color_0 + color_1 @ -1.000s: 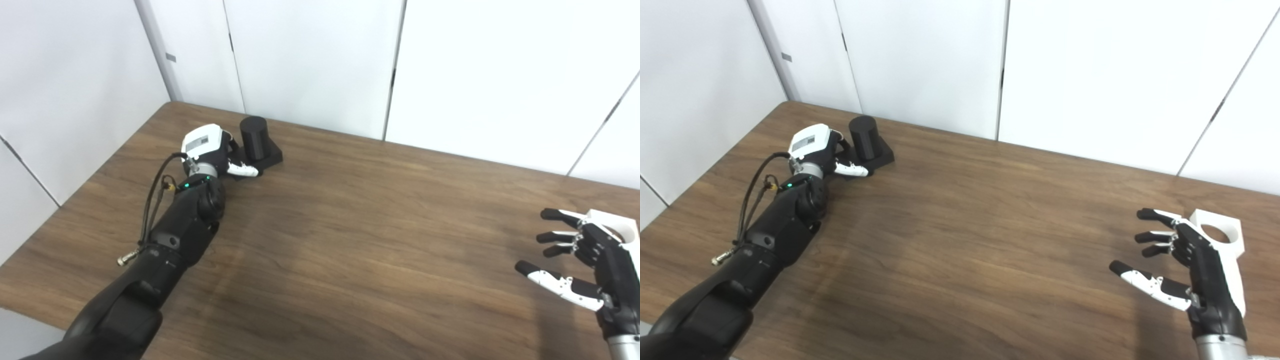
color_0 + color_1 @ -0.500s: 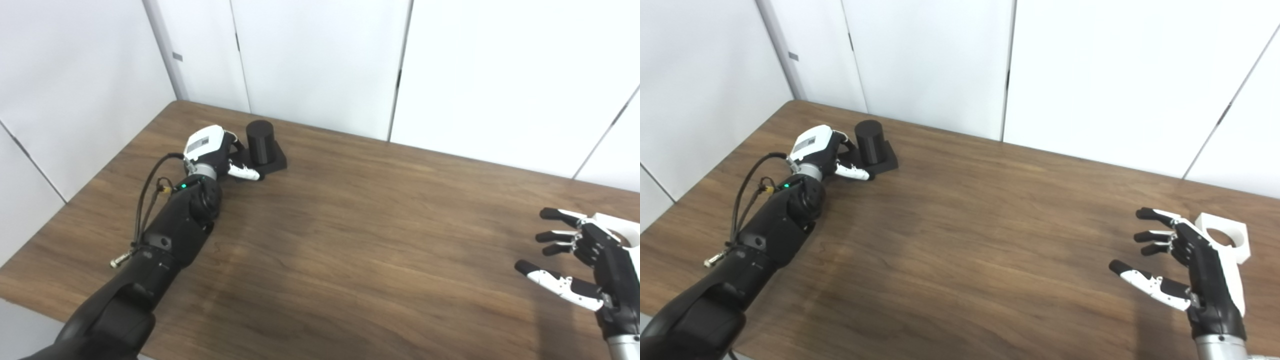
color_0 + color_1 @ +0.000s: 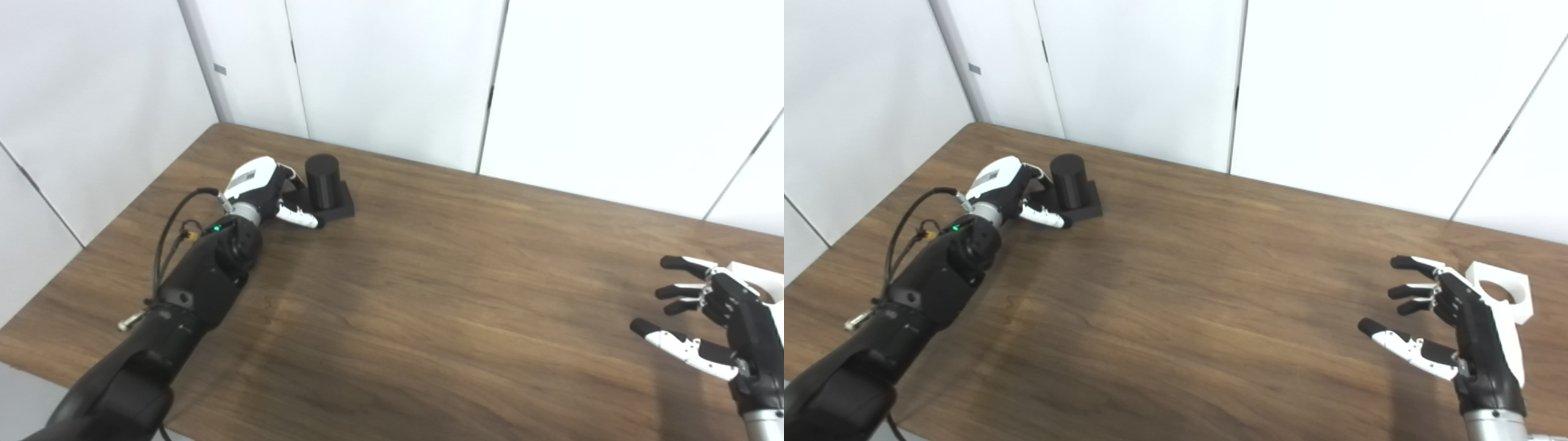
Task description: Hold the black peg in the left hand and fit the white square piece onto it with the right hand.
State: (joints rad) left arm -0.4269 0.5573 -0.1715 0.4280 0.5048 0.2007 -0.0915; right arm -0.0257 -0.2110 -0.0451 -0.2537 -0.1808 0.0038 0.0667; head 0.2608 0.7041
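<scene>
The black peg [image 3: 323, 176], a short cylinder on a square black base, rests on the table at the far left. My left hand [image 3: 262, 187] is at the base's left corner. Its white thumb lies along the front edge and its dark fingers curl over the base beside the cylinder, so it appears partly shut on the base. The white square piece [image 3: 1502, 293], which has a round hole, lies flat near the table's right edge. My right hand [image 3: 1448, 321] hovers just left of the piece, partly open, and does not touch it.
The brown wooden table [image 3: 429, 294] stretches between the two hands. White wall panels [image 3: 392, 73] stand behind it and to its left. A loose cable [image 3: 168, 239] hangs off my left forearm.
The whole picture has shifted a little to the right. My left hand and the peg have slid slightly nearer, and the base has turned a bit. The right hand holds still.
</scene>
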